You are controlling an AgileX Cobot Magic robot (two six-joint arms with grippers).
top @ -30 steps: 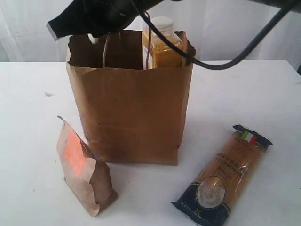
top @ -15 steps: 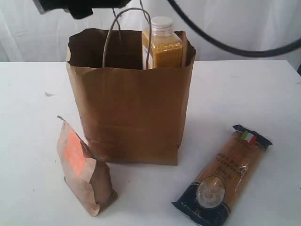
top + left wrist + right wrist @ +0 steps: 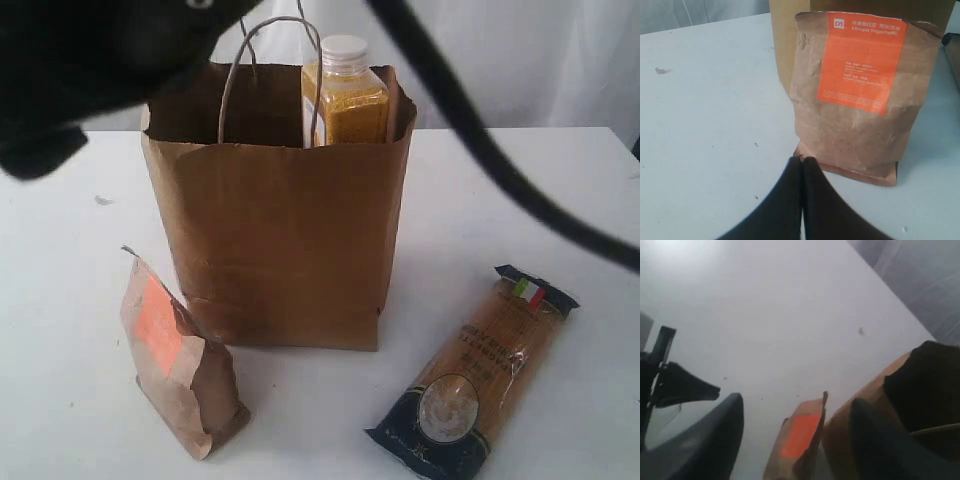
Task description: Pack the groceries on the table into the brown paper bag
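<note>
Count on the white table (image 3: pixel 520 190): one brown paper bag (image 3: pixel 275 235), one kraft pouch (image 3: pixel 178 362), one pasta packet (image 3: pixel 478 372).

- Bag stands upright mid-table, mouth open. One loop handle (image 3: pixel 232 75) is plainly seen above the rim.
- One bottle of yellow grains stands inside the bag at its right side, white cap above the rim.
- Two items lie outside the bag. The pouch, with one orange label, stands by the bag's front left corner; whether they touch I cannot tell. The pasta packet lies flat and slantwise to the bag's right, apart from it.
- Left gripper (image 3: pixel 801 162): its two fingers are pressed together with nothing between them, well above the table just before the pouch, not touching it.
- Right gripper (image 3: pixel 796 405): its two fingers (image 3: pixel 715 435) are spread wide and empty, high above the pouch and the bag's mouth.
- One dark, blurred arm (image 3: pixel 90 70) fills the exterior view's upper left, and one black cable (image 3: pixel 500 165) crosses to the right.
</note>
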